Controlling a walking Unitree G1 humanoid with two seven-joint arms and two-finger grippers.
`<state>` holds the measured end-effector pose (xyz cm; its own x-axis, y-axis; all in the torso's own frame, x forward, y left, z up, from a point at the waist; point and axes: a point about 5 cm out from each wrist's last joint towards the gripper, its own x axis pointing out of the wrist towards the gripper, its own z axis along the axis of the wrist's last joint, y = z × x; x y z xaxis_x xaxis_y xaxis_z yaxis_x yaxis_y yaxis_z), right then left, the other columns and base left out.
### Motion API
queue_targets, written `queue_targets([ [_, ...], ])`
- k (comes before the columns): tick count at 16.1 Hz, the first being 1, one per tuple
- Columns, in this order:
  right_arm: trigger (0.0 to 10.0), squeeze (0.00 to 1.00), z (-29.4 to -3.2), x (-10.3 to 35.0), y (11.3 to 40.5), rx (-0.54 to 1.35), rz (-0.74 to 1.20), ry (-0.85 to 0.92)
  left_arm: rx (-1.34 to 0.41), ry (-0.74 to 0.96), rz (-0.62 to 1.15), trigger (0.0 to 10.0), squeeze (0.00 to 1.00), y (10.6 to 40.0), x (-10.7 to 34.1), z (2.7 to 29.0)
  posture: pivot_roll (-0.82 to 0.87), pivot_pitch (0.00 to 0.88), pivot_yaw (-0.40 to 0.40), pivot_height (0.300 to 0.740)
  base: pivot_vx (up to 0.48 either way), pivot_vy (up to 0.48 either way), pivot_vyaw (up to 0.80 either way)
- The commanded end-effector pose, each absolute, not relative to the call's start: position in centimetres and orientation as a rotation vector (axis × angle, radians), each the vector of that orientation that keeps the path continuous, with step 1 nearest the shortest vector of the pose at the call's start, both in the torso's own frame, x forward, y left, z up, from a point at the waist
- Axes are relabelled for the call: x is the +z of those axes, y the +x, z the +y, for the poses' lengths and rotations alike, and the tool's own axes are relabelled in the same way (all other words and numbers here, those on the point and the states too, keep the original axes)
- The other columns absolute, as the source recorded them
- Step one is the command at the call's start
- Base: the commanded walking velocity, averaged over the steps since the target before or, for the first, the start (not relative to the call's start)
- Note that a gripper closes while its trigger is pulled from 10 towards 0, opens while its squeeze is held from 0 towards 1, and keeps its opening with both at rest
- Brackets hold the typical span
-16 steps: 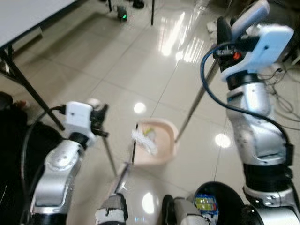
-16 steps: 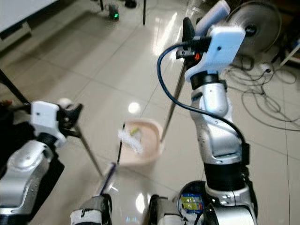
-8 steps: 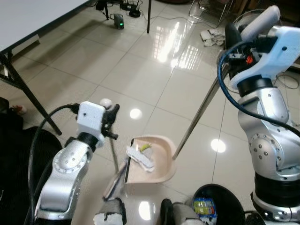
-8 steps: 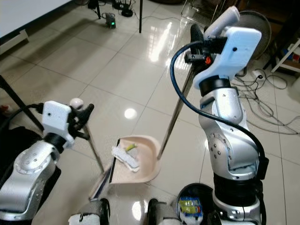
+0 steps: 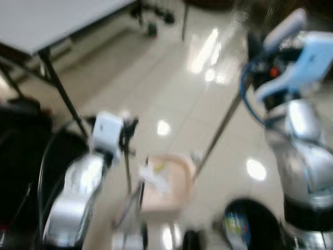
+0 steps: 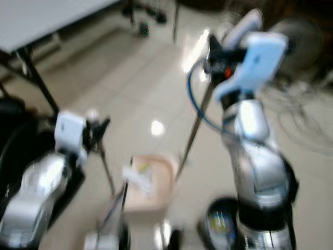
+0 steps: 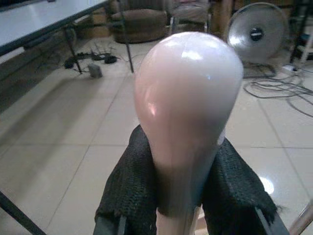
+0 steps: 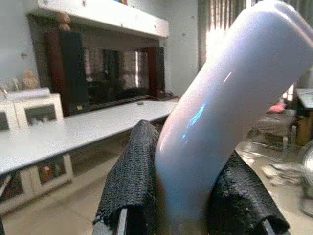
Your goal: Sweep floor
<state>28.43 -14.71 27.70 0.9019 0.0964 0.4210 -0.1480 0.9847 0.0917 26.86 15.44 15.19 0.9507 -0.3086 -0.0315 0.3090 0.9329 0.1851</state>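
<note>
No text, label, brand, number or sign can be read in any of the views. The head views are blurred, and the colourful packet (image 5: 235,227) in the black bin (image 5: 260,208) by the robot's feet shows print too smeared to read.

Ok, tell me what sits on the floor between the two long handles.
The pink dustpan holding white scraps, seen blurred in the left eye view.

Glossy beige tile floor (image 5: 171,83), light glare; white table (image 5: 52,21) far left; fan (image 7: 257,34), cables (image 7: 279,90) beside it.
</note>
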Motion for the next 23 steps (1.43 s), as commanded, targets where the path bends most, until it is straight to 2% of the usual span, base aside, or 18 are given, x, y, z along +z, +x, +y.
queue_targets([
  [1,10.0,0.00,-14.8,28.5,27.7,0.110,-0.480,0.110,-0.336,0.195,-0.036,10.0,0.00,26.7,16.0,15.1,0.07,0.101,-0.028,0.740,-0.255,0.000,0.00],
  [7,10.0,0.00,-15.4,27.5,27.0,0.043,-0.451,0.128,-0.329,0.148,-0.006,10.0,0.00,26.9,15.2,15.3,0.06,0.087,-0.008,0.740,-0.129,0.000,0.00],
  [15,10.0,0.00,-15.1,27.5,26.8,0.049,-0.430,0.141,-0.301,0.124,0.003,10.0,0.00,26.6,15.2,16.0,0.07,0.103,-0.029,0.740,0.000,0.000,-0.80],
  [23,10.0,0.00,-16.0,28.4,26.8,0.014,-0.450,0.199,-0.275,0.144,-0.008,10.0,0.00,26.4,15.3,16.5,0.07,0.106,-0.024,0.740,0.000,0.000,-0.75],
])
